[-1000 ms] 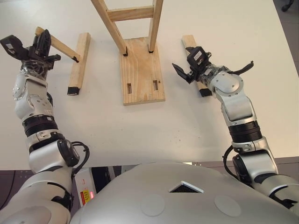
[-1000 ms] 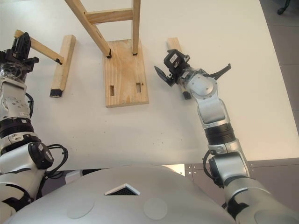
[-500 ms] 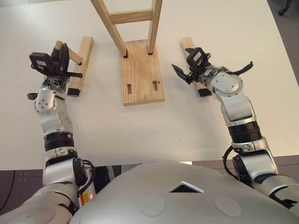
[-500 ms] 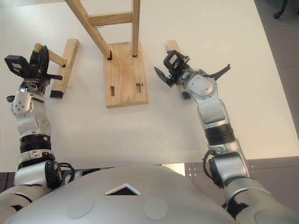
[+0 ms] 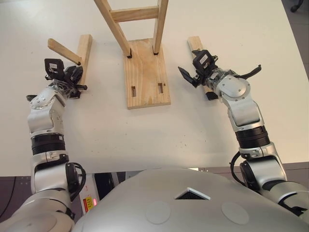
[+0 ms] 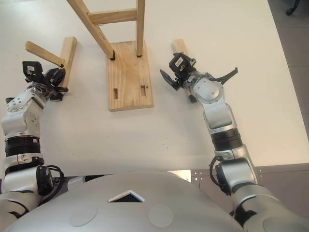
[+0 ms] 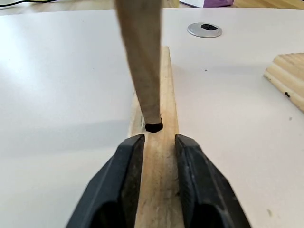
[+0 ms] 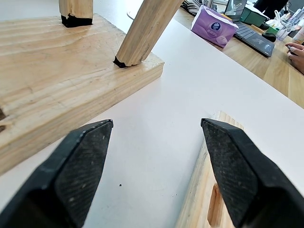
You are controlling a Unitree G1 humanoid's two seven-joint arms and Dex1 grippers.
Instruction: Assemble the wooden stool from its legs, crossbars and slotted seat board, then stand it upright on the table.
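Left tool [image 7: 158, 140] pinching left leg [image 5: 84, 50]; right tool [image 8: 156, 156] spread above right leg [image 5: 194, 43].
Close squarely mid-leg before lifting to seat board [image 5: 145, 82].

STOOL HALF BUILT: A pale wooden slotted seat board [image 5: 145, 79] lies flat on the white tabletop [image 5: 145, 130], with two crossbar-linked wooden legs [image 5: 160, 24] standing in its far slots. The left end effector [image 5: 71, 83] clasps a pegged wooden bar [image 5: 85, 50] (at its near end). The right end effector [image 5: 192, 79], fingers spread, hovers over a second wooden bar [image 5: 194, 44].
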